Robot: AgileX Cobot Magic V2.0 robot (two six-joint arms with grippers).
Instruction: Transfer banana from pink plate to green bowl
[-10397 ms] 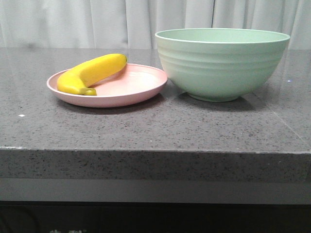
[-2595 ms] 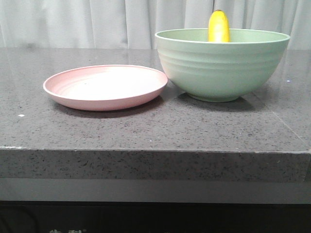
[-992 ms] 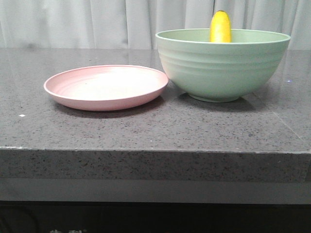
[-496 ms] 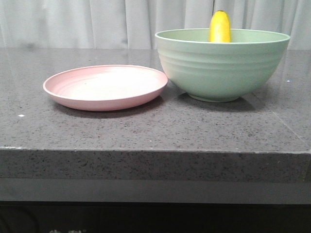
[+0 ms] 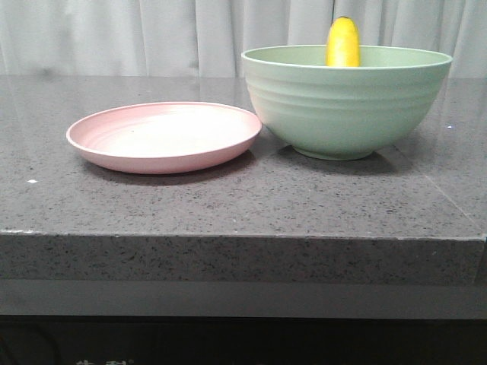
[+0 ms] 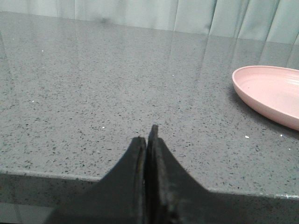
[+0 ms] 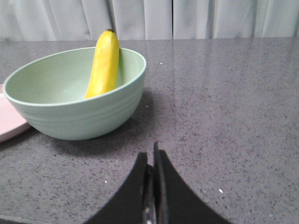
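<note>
The yellow banana (image 5: 342, 42) stands on end inside the mint-green ribbed bowl (image 5: 346, 106), leaning on its far wall with the dark tip above the rim. It also shows in the right wrist view (image 7: 103, 63), inside the bowl (image 7: 79, 105). The pink plate (image 5: 163, 137) lies bare, left of the bowl and touching it. Its edge shows in the left wrist view (image 6: 268, 93). My left gripper (image 6: 147, 139) is shut and empty over the counter, left of the plate. My right gripper (image 7: 150, 156) is shut and empty, right of the bowl. Neither arm shows in the front view.
Everything sits on a dark speckled stone counter (image 5: 228, 205) with a thick front edge. A pale curtain (image 5: 152, 34) hangs behind the counter. A sliver of the pink plate (image 7: 9, 123) shows beside the bowl in the right wrist view.
Long ago the banana lay on the pink plate; now it stands in the green bowl. Over the last second nothing has visibly moved apart from slight camera wobble.
</note>
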